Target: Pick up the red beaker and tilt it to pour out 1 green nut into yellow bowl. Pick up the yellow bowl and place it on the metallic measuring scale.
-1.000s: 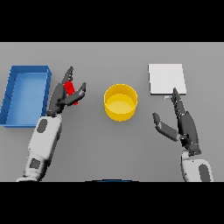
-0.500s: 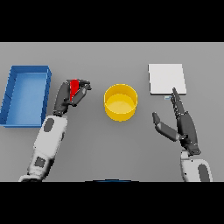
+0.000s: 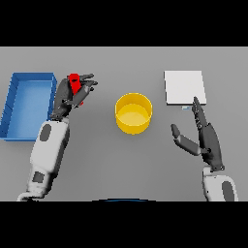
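1. We saw the left hand (image 3: pixel 72 94) raised over the left part of the grey tabletop (image 3: pixel 97 160), just right of the blue tray (image 3: pixel 13 104).
2. Its fingers were curled round the red beaker (image 3: pixel 75 83), which it held clear of the tabletop; only the upper part of the beaker showed above and between the dark fingers.
3. The beaker sat well to the left of the yellow bowl (image 3: pixel 133 114), with a stretch of bare grey between them, and it was not over the bowl's mouth.
4. We could not tell how far the beaker was tilted, as the fingers hid most of it.
5. We could see no green nut, either in the beaker or in the bowl.
6. The yellow bowl stood upright near the middle of the tabletop, its inside showing plain yellow.
7. The measuring scale (image 3: pixel 184 87) lay flat as a pale square plate to the right of the bowl and a little farther back, apart from it.
8. The right hand (image 3: pixel 203 138) hung over the right side of the tabletop, just in front of the scale, with its fingers straight and close together and the thumb held out toward the bowl; it held nothing.
9. The tip of its longest finger reached close to the scale's near edge.
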You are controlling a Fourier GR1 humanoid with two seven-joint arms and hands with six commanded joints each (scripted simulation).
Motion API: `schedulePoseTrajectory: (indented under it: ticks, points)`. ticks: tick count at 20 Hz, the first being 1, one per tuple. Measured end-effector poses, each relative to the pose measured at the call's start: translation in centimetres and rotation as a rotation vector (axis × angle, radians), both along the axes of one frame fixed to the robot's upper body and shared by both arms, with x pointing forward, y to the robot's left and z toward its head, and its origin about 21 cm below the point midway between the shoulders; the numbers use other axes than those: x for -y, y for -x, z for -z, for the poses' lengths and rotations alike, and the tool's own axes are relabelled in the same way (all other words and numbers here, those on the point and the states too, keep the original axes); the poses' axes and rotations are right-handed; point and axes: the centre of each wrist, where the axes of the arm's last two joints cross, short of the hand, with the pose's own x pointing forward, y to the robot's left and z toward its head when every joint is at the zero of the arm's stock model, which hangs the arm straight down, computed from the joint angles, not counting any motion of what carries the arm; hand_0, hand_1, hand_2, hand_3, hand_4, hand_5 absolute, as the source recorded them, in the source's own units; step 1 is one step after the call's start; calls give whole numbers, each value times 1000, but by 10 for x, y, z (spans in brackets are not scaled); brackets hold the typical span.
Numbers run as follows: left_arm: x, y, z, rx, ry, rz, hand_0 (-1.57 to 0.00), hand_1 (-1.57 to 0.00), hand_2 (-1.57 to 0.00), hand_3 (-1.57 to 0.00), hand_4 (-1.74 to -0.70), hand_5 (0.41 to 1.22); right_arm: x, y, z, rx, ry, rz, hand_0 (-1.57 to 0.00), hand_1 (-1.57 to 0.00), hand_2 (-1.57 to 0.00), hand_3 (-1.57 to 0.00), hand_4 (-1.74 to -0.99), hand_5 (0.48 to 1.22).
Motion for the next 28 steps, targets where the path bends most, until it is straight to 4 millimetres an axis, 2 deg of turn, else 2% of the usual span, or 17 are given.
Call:
schedulePoseTrajectory:
  ticks: [2,9,16,18,20,23,24,25,28]
  points:
    - [-1,-1,-9,24,-38,41,-1556,-1557,-1558,-1553,-1724,1130,-5,3,2,14,-4,-13,1,1,1,1,-1219,653]
    - [4,-10,-27,39,-198,89,-1562,-1562,-1563,-1559,-1730,1134,-3,2,4,23,42,1,1,1,1,1,-1210,664]
    - [22,-22,-64,73,-657,212,-1569,-1569,-1569,-1569,-1739,1129,-7,3,0,1,54,-10,1,1,1,1,-1178,663]
    - [38,-24,-74,100,-781,264,-1570,-1570,-1570,-1569,-1740,1139,-7,1,-2,-1,50,-8,1,1,1,1,-1178,667]
    - [39,-24,-79,131,-912,301,-1570,-1570,-1570,-1570,-1740,1162,-6,4,-1,-1,37,-14,1,1,1,1,-1181,669]
    - [61,-26,-91,172,-1150,340,-1571,-1571,-1571,-1570,-1741,1191,-8,2,-3,-13,22,-11,1,1,1,1,-1182,674]
    - [65,-26,-89,175,-1215,366,-1571,-1571,-1571,-1571,-1741,1197,-11,2,-7,-2,17,-15,1,1,1,1,-1187,676]
    - [72,-27,-90,170,-1281,380,-1571,-1571,-1571,-1571,-1689,1202,-8,2,-5,-15,23,-7,1,1,1,1,-1191,675]
    - [83,-30,-93,187,-1494,449,-1571,-1571,-1571,-1383,-1710,1211,-11,6,-3,-22,8,-5,1,1,1,1,-1195,671]
